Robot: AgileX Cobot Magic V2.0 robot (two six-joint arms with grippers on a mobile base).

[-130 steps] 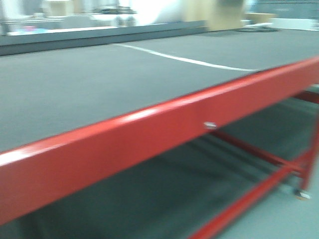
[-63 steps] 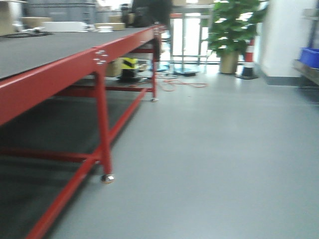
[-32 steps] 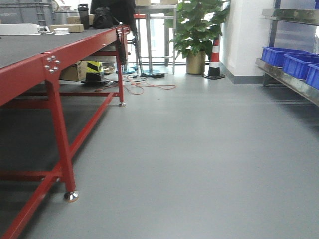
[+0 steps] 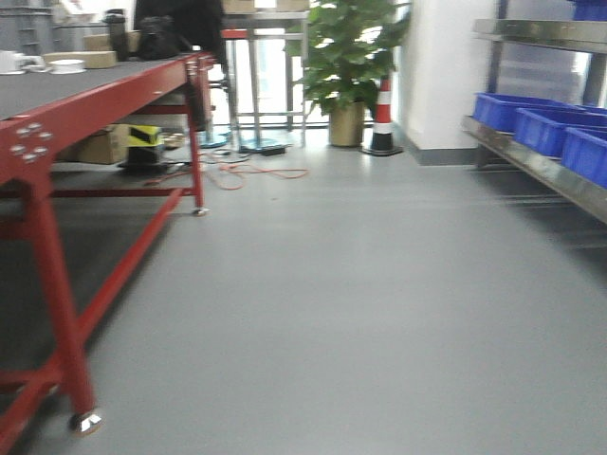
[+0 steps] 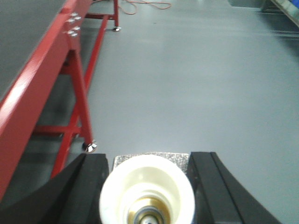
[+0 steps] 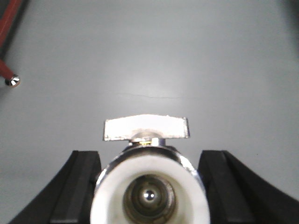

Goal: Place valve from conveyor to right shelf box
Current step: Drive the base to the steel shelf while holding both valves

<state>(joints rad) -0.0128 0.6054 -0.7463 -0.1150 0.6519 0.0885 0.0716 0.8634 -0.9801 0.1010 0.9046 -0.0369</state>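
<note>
Status: my left gripper (image 5: 149, 158) clenched on valve (image 5: 147, 186), my right gripper (image 6: 149, 154) clenched on second valve (image 6: 146, 128); conveyor (image 4: 57, 87) at left.

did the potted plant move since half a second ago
No. The potted plant still stands just left of the striped cone; both slid left together, so the camera turned.

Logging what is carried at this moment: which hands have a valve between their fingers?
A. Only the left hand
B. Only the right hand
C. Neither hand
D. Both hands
D: in its wrist view the left hand holds a valve between its fingers, and the right hand holds a second valve the same way.
</note>
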